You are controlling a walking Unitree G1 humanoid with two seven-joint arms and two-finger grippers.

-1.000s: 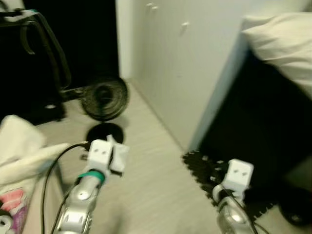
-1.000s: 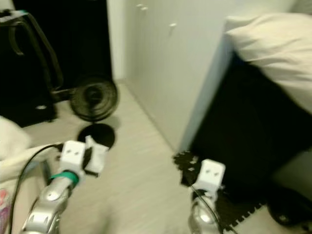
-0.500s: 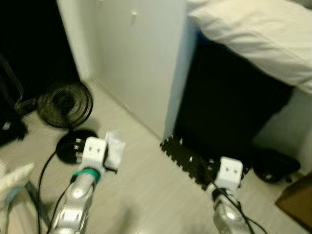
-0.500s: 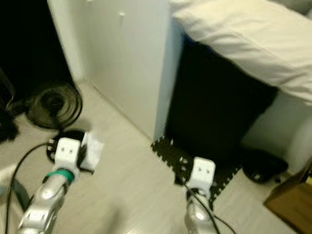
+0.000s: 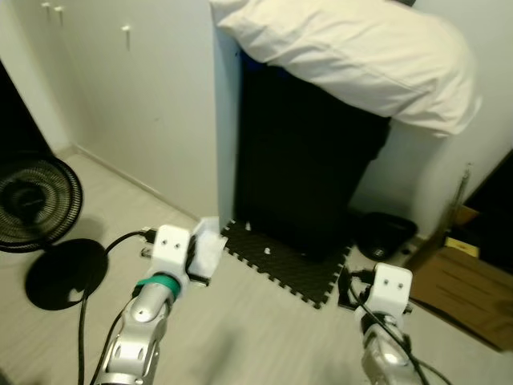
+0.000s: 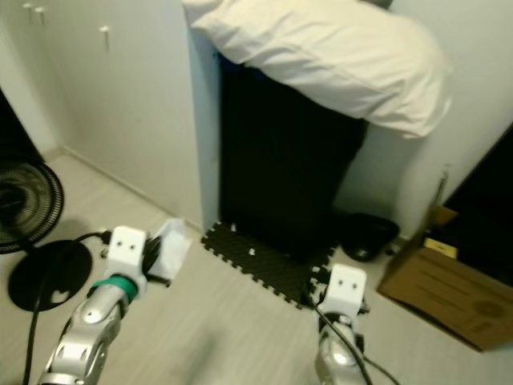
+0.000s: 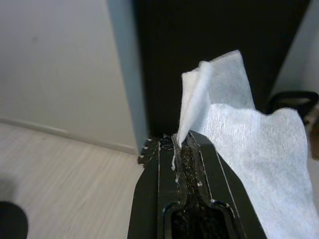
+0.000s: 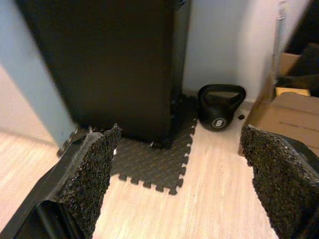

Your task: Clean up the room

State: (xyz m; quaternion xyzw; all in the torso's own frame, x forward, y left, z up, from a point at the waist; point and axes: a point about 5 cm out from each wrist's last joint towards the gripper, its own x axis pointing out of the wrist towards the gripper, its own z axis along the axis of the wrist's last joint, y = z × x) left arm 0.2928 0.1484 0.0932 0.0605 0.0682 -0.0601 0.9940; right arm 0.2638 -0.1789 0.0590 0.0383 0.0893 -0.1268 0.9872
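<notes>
White tissue (image 7: 234, 124) in the black left gripper (image 7: 183, 144), and the right gripper's black pads (image 8: 99, 164) show a rough, grainy texture. Cream pillow (image 5: 353, 56) over a black cabinet (image 5: 304, 168), pale grey wardrobe (image 5: 120, 112), light wood-grain floor (image 5: 264, 337). Black diamond-patterned mat (image 8: 149, 167), black kettlebell (image 8: 221, 107), brown box (image 5: 465, 293), black fan (image 5: 36, 208).

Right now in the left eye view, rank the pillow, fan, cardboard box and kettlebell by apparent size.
1. pillow
2. cardboard box, cut by the frame edge
3. fan, also cut off, so its rank against the box is unsure
4. kettlebell
</notes>
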